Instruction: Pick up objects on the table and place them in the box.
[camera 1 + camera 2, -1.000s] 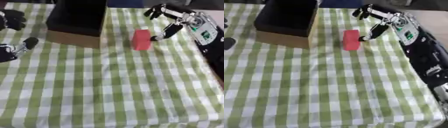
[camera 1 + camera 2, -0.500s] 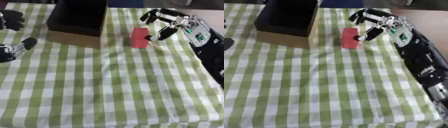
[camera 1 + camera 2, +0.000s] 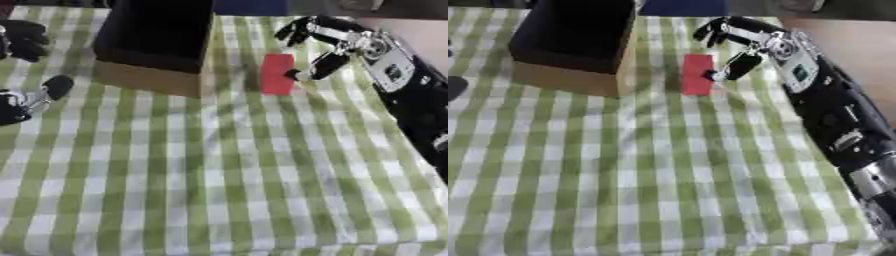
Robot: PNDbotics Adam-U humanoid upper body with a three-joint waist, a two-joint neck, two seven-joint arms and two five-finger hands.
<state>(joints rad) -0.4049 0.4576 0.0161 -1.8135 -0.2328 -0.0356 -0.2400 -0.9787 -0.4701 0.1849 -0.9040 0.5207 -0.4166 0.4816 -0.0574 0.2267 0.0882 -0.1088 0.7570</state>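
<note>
A red block [image 3: 277,74] lies on the green checked cloth, just right of the box [image 3: 147,79], a brown carton with a black inside. My right hand [image 3: 339,39] comes in from the upper right and hovers at the block. Its thumb [image 3: 317,67] touches the block's right edge, and its fingers [image 3: 296,29] arch open beyond the block's far end without closing on it. My left hand [image 3: 19,106] rests open at the left edge, well away from the block.
The green-and-white checked cloth [image 3: 227,175] covers the table down to the near edge. A bare wooden strip [image 3: 850,45] shows past the cloth's right side. My right forearm [image 3: 833,120] lies along the right edge.
My right hand has moved left and down toward the red block, and its thumb now touches the block's right edge. The block has shifted slightly left and back; the box and my left hand stay put.
</note>
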